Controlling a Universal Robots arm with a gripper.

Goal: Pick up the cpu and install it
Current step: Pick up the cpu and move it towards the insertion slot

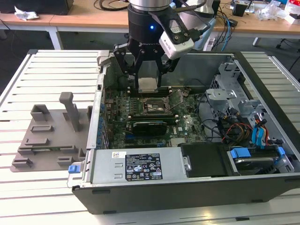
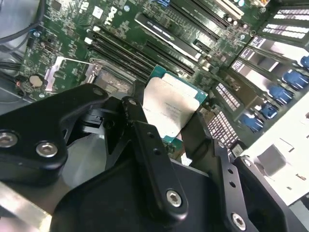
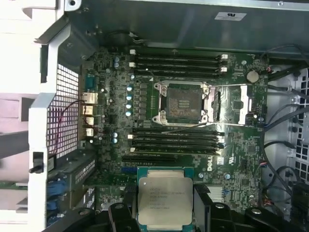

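Exterior view: your gripper (image 1: 147, 83), over the open computer case (image 1: 140, 199), is clamped on the cpu (image 1: 147, 86), metal top up. Second wrist view: fingers (image 2: 145, 140) grip opposite cpu (image 2: 171, 108) edges above the motherboard (image 2: 63, 29). First wrist view: the cpu (image 3: 165, 202) looks near-square, long axis unclear, apart from the socket (image 3: 183, 102).

bright, even room light from above; soft shadow inside the computer case (image 1: 201, 65); pale glare on the cpu (image 2: 169, 108).
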